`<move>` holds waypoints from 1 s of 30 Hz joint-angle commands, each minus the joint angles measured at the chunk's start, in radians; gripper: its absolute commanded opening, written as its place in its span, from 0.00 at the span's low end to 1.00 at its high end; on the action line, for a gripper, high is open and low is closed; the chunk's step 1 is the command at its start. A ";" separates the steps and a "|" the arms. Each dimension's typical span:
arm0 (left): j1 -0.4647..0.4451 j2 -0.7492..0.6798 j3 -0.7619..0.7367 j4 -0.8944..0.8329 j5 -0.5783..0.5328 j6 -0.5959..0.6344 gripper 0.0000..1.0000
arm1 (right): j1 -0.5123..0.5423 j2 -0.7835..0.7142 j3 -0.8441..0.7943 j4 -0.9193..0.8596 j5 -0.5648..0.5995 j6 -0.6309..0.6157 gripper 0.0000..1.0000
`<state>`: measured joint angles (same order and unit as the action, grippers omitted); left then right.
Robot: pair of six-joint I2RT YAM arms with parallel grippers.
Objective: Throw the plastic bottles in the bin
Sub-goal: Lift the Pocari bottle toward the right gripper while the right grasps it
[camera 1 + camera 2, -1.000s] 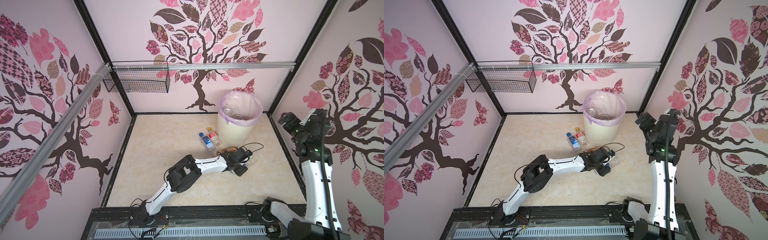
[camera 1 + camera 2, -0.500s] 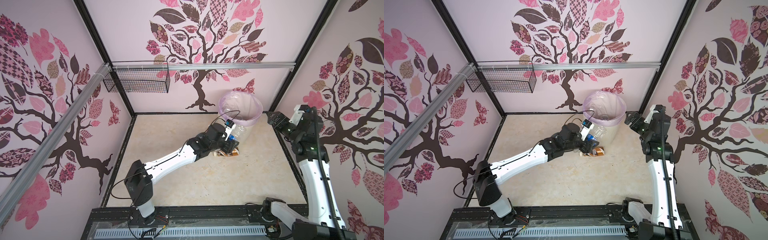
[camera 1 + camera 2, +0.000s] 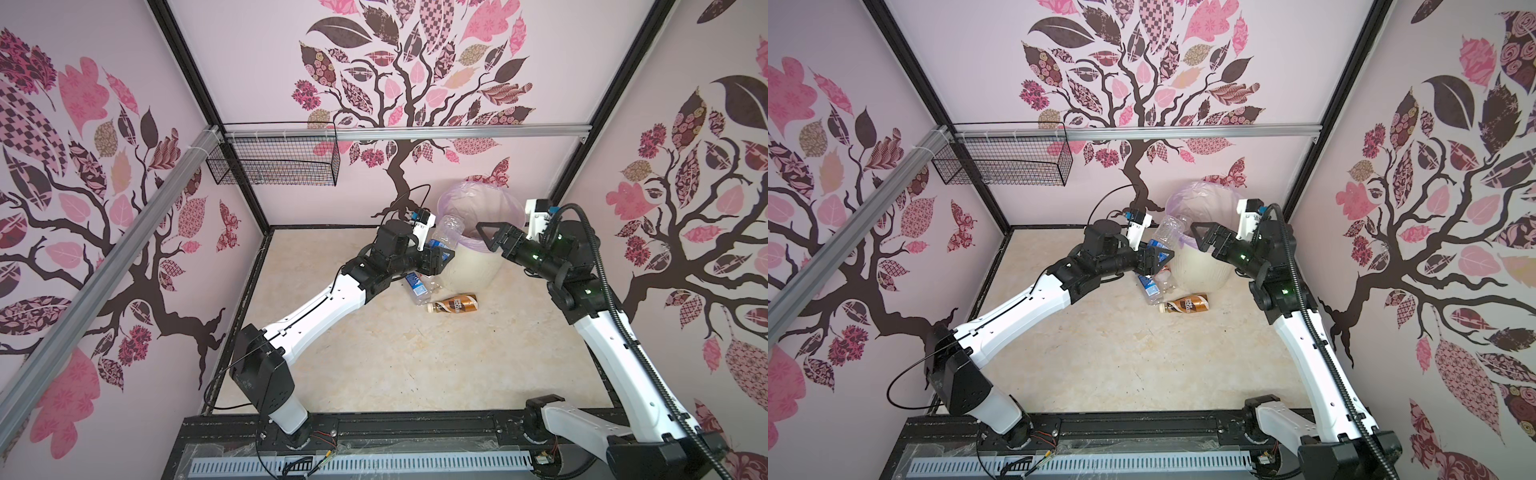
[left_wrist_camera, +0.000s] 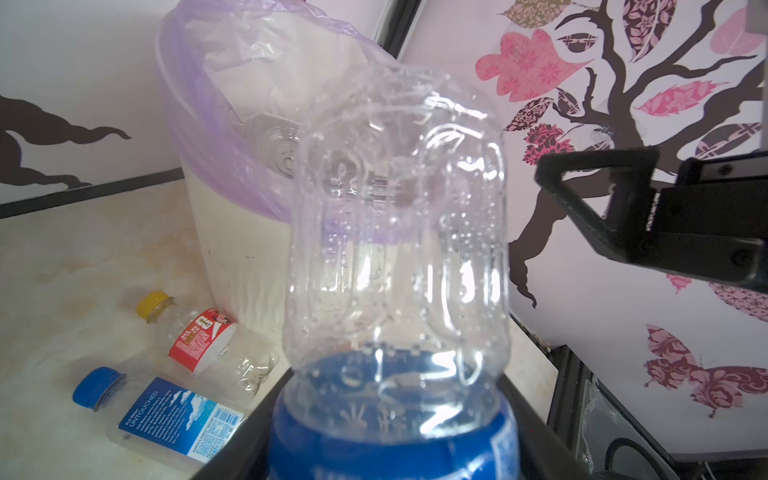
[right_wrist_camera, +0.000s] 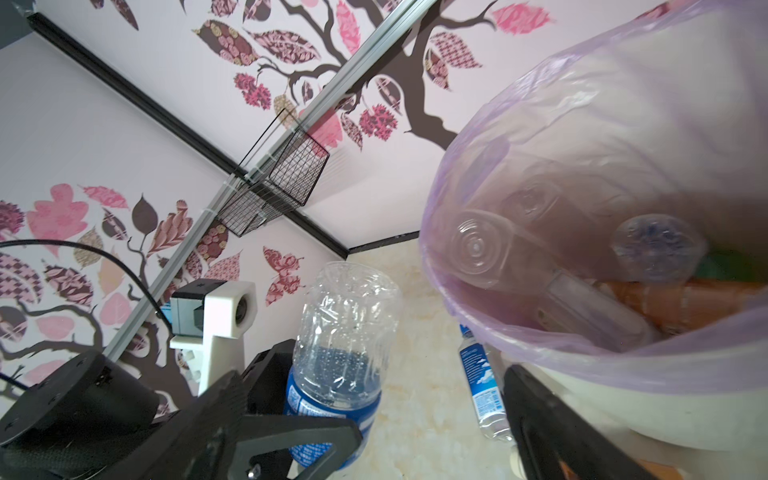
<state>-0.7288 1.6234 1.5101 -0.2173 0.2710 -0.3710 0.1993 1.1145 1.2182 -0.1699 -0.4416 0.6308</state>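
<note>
Beside bin (image 3: 469, 266) rim: L jaws clamp bottle (image 3: 449, 228).

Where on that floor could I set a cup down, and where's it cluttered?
Bare: the floor between left arm and right arm, from the brown bottle to the front rail; the far-left corner below the wire basket. Crowded: the foot of the bin, with three bottles, and its rim, where both arms reach.

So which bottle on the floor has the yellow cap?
The clear red-labelled bottle lying by the bin. The blue-labelled bottle beside it has a blue cap, and the brown bottle a pale one.
</note>
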 commanded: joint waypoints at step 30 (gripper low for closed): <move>-0.001 -0.110 -0.041 0.043 0.034 0.014 0.73 | 0.172 0.272 0.152 0.160 0.024 0.063 0.58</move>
<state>-0.7242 1.5635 1.4914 -0.1982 0.3107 -0.3862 0.3691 1.3464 1.2991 0.0238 -0.4858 0.7479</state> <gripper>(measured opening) 0.719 0.624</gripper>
